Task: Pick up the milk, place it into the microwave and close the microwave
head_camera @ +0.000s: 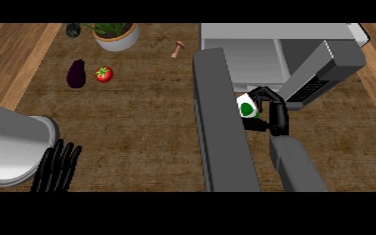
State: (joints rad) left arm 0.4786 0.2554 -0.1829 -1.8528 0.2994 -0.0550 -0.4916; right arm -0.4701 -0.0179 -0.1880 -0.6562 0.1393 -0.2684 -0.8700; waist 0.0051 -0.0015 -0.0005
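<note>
1. While the microwave stands open at the far right of the brown counter, its long grey door swings out toward the viewer, running from the microwave's front left corner down to the near edge.
2. The right hand sits just in front of the microwave's opening, right beside the door, with its black fingers and thumb curled round the milk.
3. The milk, a small white carton with a green mark on its face, is held between the door and the hand's palm, just outside the microwave's grey cavity and touching or nearly touching the door; which of the two I cannot tell.
4. The right grey forearm comes up from the near edge, to the right of the door.
5. The left hand rests far to the left of the microwave at the near edge, fingers straight and pointing up, holding nothing.
6. A grey rounded object lies just left of that hand, cut off by the frame.
7. Well left of the microwave lie a dark eggplant and, just beside it, a red tomato.
8. A potted plant in a white pot stands at the far edge, left of the microwave, with a small dark object beside it.
9. A small pale mushroom lies between the plant and the microwave.
</note>
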